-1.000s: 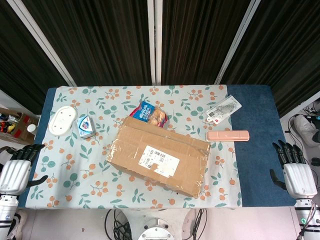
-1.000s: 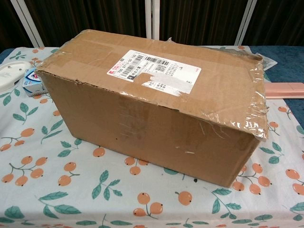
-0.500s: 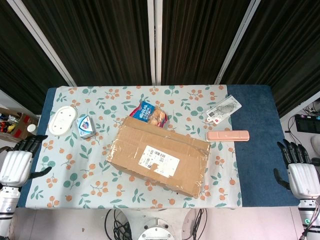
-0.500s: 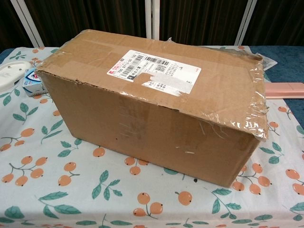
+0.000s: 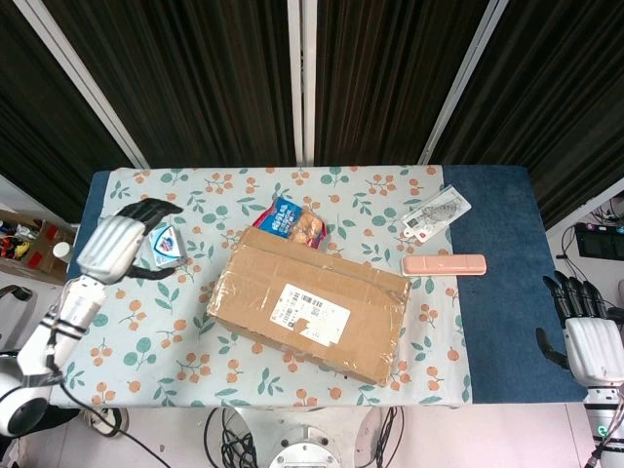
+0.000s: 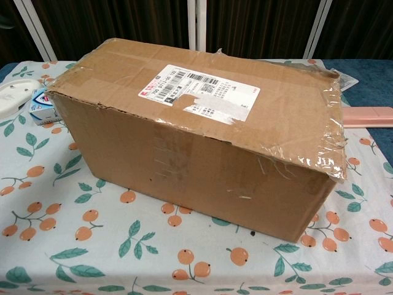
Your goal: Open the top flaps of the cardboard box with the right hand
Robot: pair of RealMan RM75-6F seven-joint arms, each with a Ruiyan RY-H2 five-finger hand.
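Observation:
The cardboard box (image 5: 308, 304) lies askew in the middle of the table, its top flaps flat and taped, a white label on top. The chest view shows the same cardboard box (image 6: 202, 132) close up, with no hand near it. My left hand (image 5: 119, 242) hangs raised over the table's left part, fingers spread, holding nothing, well left of the box. At the table's right edge my right hand (image 5: 589, 343) is low, fingers apart, empty and far from the box.
A white dish (image 5: 107, 222) and a small blue-and-white carton (image 5: 168, 246) sit at the left, partly under my left hand. A snack bag (image 5: 294, 223) lies behind the box. A pink case (image 5: 445, 264) and a packet (image 5: 435, 214) lie to the right.
My left hand has swung up from the table's left edge to above the dish and carton. My right hand has stayed about where it was at the right edge. The box has not moved.

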